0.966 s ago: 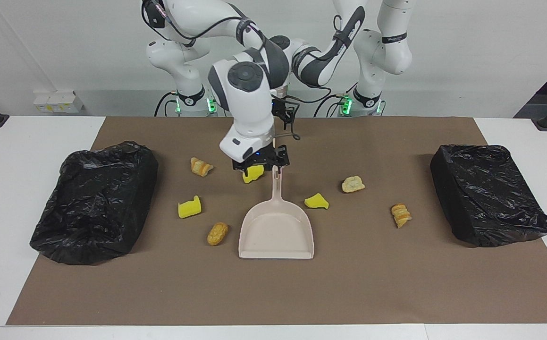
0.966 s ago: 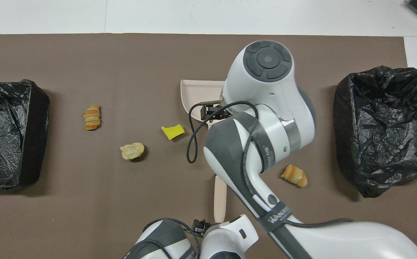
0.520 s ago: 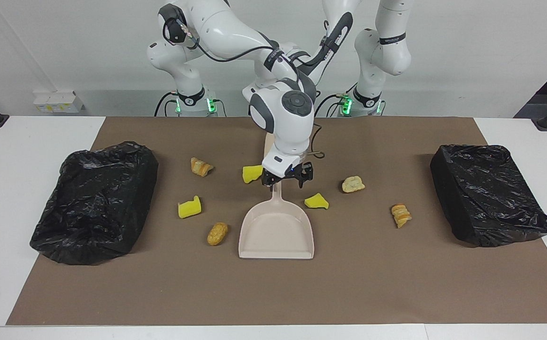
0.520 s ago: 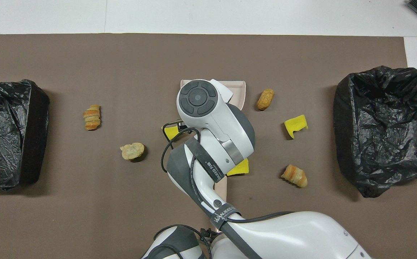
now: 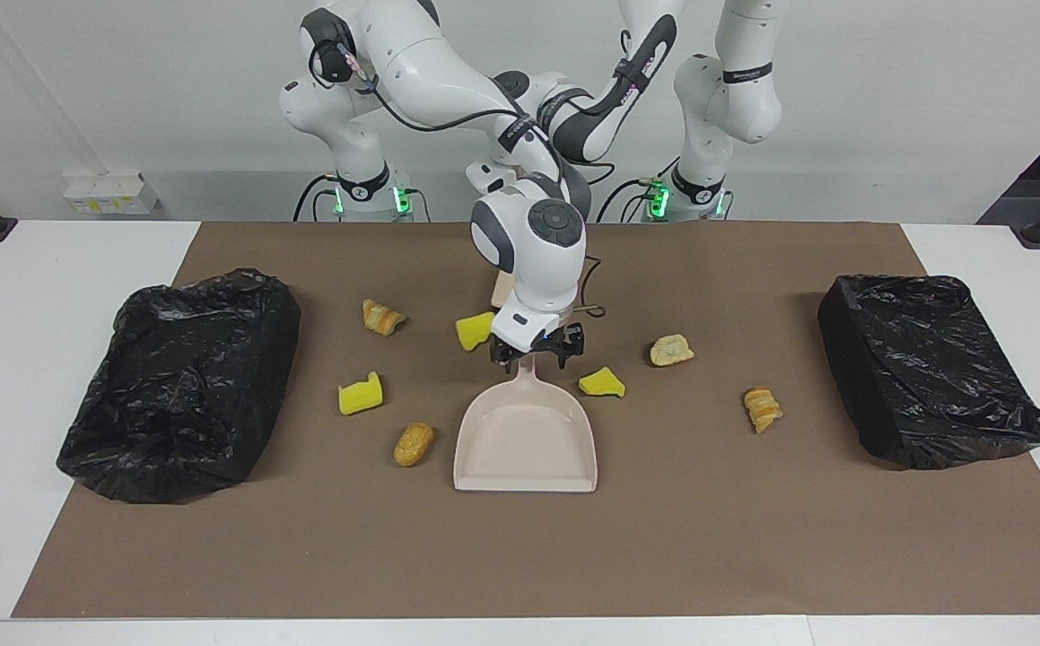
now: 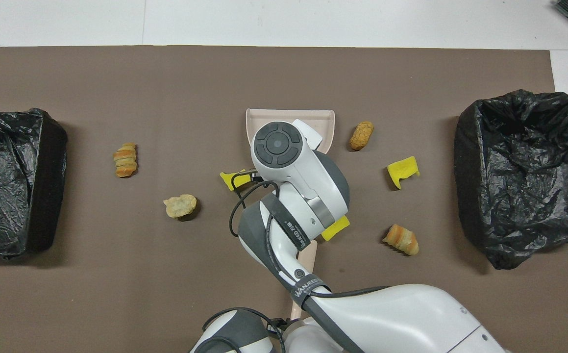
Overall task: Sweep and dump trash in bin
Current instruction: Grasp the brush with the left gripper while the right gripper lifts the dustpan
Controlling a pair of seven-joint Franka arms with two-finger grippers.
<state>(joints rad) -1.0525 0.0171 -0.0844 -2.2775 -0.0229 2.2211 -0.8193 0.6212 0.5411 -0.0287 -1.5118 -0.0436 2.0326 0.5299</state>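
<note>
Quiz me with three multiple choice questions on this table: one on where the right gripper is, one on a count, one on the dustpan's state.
1. The right gripper is at: A the handle of the dustpan; B a black bin; C a bread lump.
2. Count of yellow sponge pieces: A two; B three; C five.
3. The dustpan is: A empty; B holding a sponge piece; C tipped into a bin.
Answers: 1 A, the facing view shows it down at the handle. 2 B, three lie around the dustpan. 3 A, its tray shows bare.
</note>
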